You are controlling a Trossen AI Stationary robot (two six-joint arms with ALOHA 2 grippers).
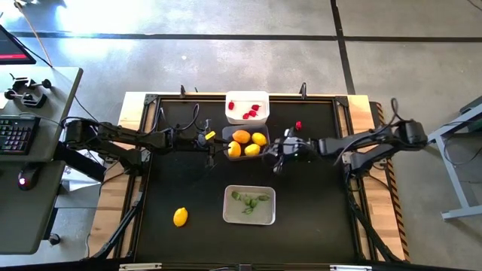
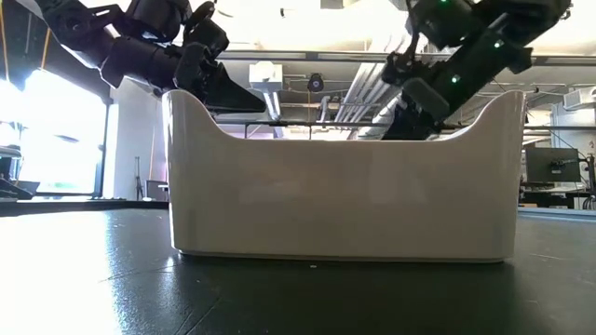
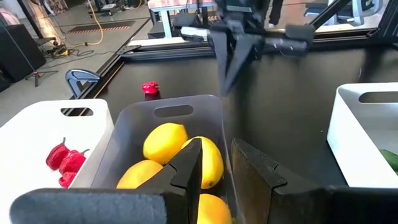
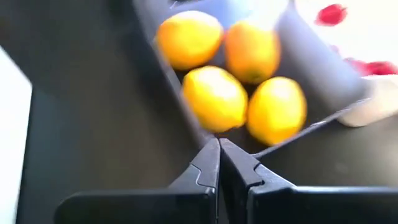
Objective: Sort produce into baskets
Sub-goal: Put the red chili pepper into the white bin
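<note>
two lemons [image 1: 248,143] and two oranges in middle basket [image 1: 228,134], red peppers apparently behind
</note>
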